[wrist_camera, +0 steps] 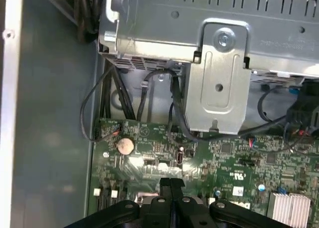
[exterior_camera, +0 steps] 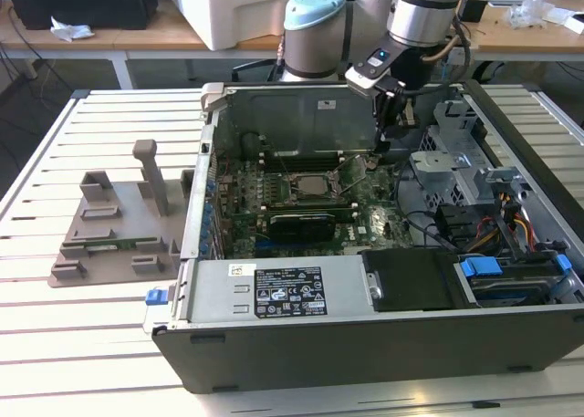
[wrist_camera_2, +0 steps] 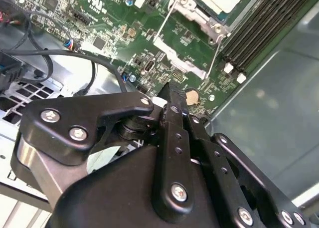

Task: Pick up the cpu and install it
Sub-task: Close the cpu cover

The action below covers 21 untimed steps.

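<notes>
Inside the open computer case on the slatted bench: the gripper, hanging over the green motherboard near its coin cell. Fingers clenched flat together (nothing between them, by the first wrist view). In the socket at the board's middle, the cpu, lying flat and apart from the fingertips. Grey holder tray outside the case, on the exterior view's left.

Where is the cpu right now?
In the exterior view, the cpu lies in the socket near the middle of the motherboard, inside the open computer case.
</notes>
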### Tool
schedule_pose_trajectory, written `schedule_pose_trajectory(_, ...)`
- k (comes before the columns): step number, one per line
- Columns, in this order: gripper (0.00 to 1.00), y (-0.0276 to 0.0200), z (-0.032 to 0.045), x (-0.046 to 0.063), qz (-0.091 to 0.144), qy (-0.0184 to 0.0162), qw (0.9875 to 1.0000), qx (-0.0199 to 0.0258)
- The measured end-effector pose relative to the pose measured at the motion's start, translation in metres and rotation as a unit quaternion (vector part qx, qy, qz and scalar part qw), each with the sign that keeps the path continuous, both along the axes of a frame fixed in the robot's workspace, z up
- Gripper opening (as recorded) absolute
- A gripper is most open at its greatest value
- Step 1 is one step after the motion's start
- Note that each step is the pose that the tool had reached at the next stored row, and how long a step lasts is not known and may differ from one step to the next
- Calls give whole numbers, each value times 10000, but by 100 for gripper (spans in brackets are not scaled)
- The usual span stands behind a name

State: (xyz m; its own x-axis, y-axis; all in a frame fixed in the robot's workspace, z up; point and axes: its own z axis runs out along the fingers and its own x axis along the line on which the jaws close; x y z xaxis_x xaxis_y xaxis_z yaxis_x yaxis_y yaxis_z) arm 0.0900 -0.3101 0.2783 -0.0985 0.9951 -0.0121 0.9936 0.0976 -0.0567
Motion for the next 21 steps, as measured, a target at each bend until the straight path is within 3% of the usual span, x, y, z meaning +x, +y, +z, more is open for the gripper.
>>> schedule_pose_trajectory(9,11,13,-220,85,-1,30,10000,1)
schedule_pose_trajectory(11,11,16,-294,70,0,31,10000,1)
schedule_pose_trajectory(13,11,26,-358,-19,1,31,10000,1)
schedule_pose_trajectory(21,11,26,-376,-190,0,31,10000,0)
